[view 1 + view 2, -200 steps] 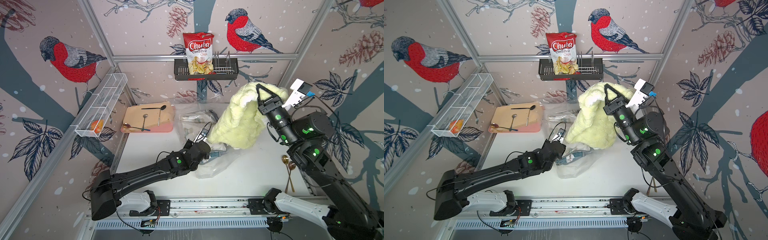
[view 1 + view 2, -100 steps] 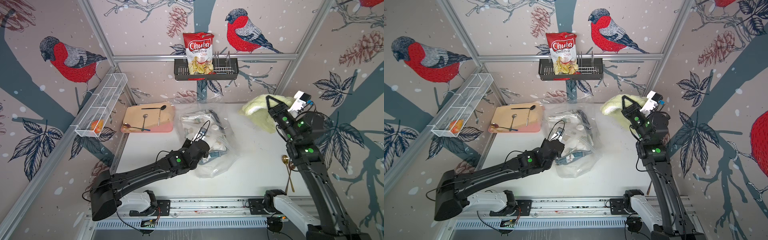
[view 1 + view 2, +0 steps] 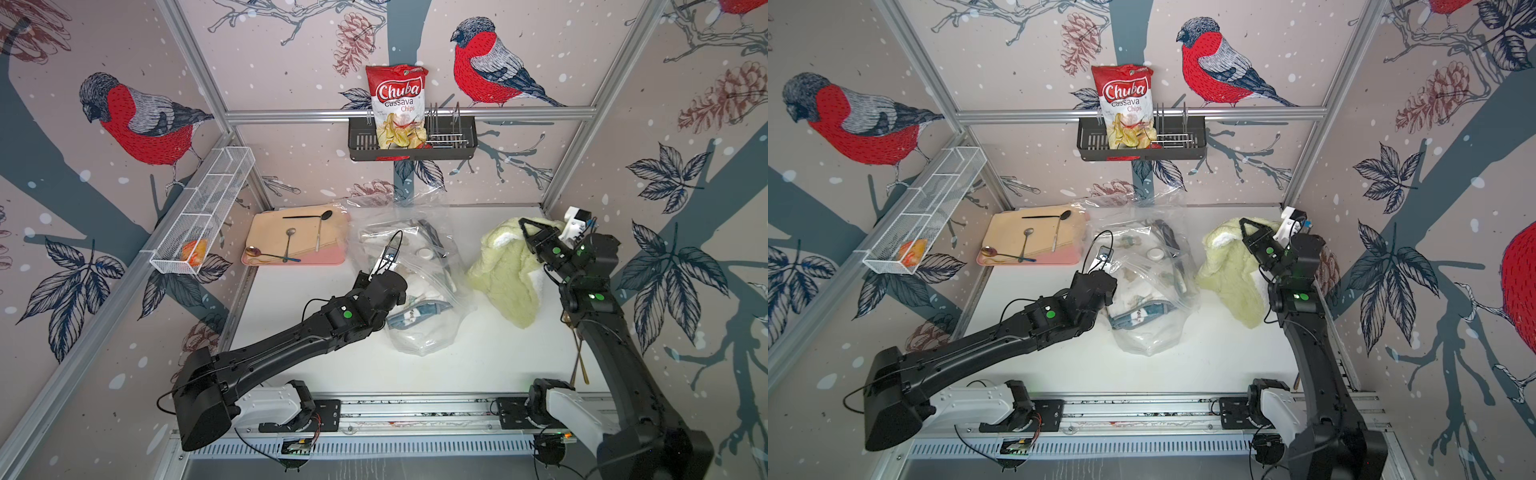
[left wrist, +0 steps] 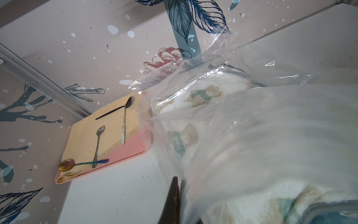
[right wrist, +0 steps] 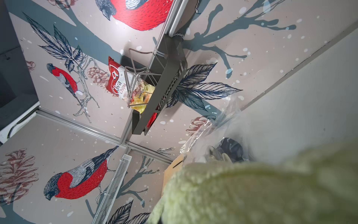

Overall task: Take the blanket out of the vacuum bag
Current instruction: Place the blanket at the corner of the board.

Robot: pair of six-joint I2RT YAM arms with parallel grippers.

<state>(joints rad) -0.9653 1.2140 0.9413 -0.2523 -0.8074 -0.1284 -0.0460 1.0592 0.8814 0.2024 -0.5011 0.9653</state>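
Note:
The vacuum bag (image 3: 428, 336) (image 3: 1154, 338) lies crumpled in the middle of the white table, clear plastic with a round white valve cap (image 3: 424, 252). A white and teal patterned cloth (image 3: 417, 309) shows inside it. My left gripper (image 4: 177, 181) is shut on a fold of the bag's plastic near its left side. The pale yellow-green fluffy blanket (image 3: 505, 282) (image 3: 1231, 276) is outside the bag at the table's right. It hangs from my right gripper (image 3: 523, 226), which is shut on its upper edge. In the right wrist view the blanket (image 5: 251, 194) hides the fingers.
A pink tray (image 3: 328, 259) with a folded beige cloth and several spoons sits at the back left. A white wire basket (image 3: 199, 216) hangs on the left wall. A black rack (image 3: 361, 145) holds a red chips bag (image 3: 397, 99). Gold spoons (image 3: 579, 361) lie by the right arm.
My right gripper carried the blanket from high above the bag to the back right, then lowered it so it drapes down at the right. The bag has sagged flatter. The left arm shifted slightly to the left.

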